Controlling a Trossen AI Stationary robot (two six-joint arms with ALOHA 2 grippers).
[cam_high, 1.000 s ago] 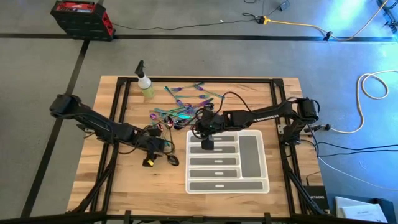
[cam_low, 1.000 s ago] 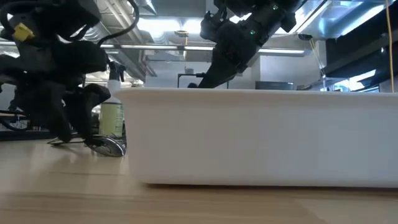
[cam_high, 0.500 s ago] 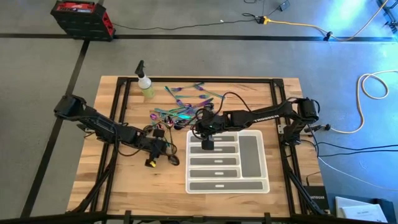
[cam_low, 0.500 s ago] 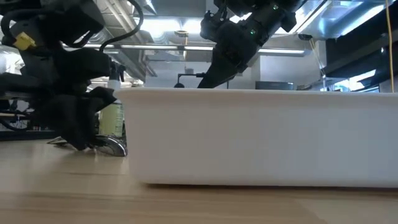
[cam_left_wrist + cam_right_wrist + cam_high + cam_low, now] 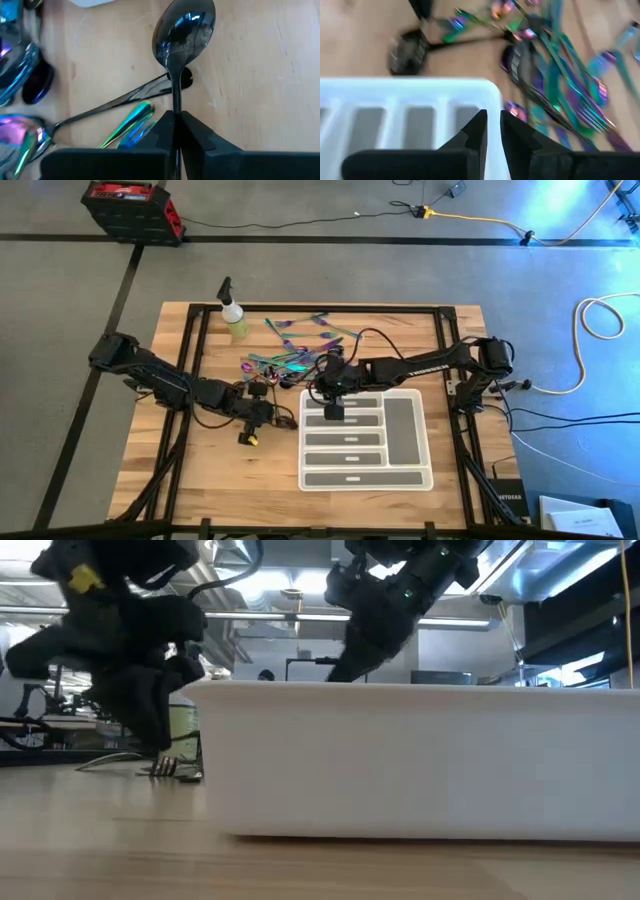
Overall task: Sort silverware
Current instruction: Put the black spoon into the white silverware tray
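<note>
Because a pinch at the handle leaves the bowl free to enter a slot, I clamp the left gripper on the dark glossy metal spoon, just above the wooden table beside the white compartment tray, while the right gripper, its fingers a narrow gap apart and empty, waits over the tray's rim.

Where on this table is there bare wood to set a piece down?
Bare wood lies in front of the left gripper, left of the compartment tray, and right of the tray. It is crowded between the spray bottle and tray, where the silverware pile lies.

Dark spoon clamped, bowl forward
</note>
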